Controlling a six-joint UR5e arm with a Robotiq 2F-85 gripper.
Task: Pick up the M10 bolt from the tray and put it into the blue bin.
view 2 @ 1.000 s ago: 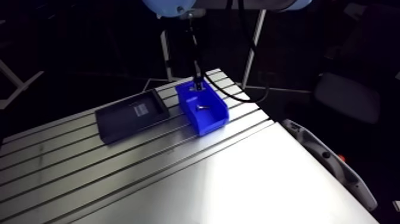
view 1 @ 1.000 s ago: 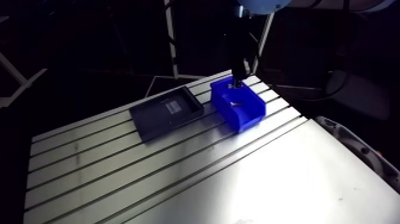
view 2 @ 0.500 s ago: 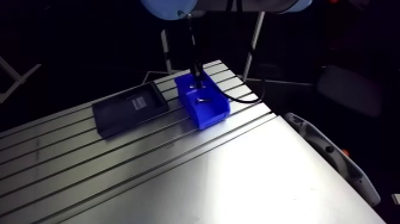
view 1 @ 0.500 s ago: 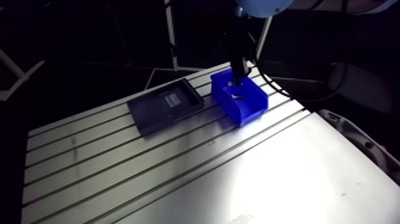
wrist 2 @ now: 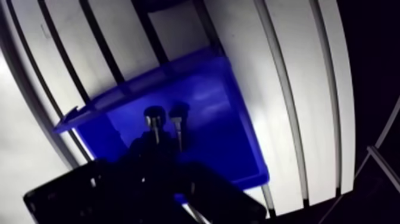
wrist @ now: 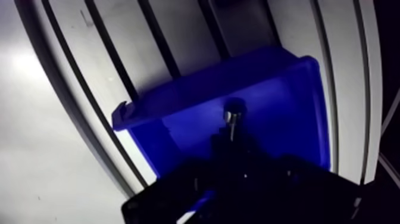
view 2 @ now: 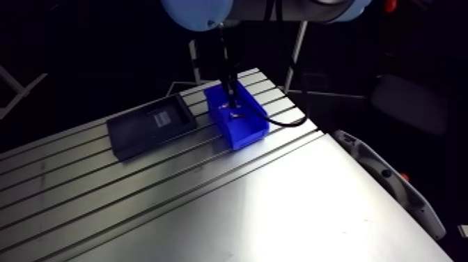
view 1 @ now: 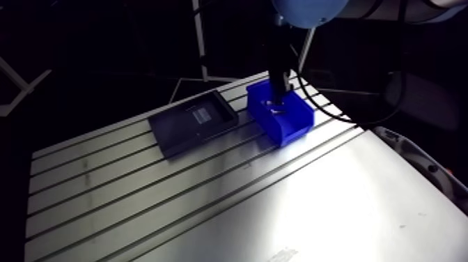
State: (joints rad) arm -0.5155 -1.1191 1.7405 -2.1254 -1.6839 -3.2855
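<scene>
Slotted table (view 1: pixel 209 202) bears the blue bin (view 1: pixel 289 129); our gripper (view 1: pixel 278 98) hangs over it, grip unclear. M10 bolt (wrist: pixel 232 114) inside seems stiff, heavy, slick: clamp its shank.

1. Assessed as a robotics lab or test cell.
2. Slotted aluminium surface (view 1: pixel 209 202): bare metal with long parallel grooves, industrial in build.
3. Industrial robot arm (view 1: pixel 306 8), light-blue at the joint, reaching down over the far end.
4. Dark flat tray (view 1: pixel 174 137) and blue bin (view 1: pixel 289 132) set side by side on the surface.
</scene>
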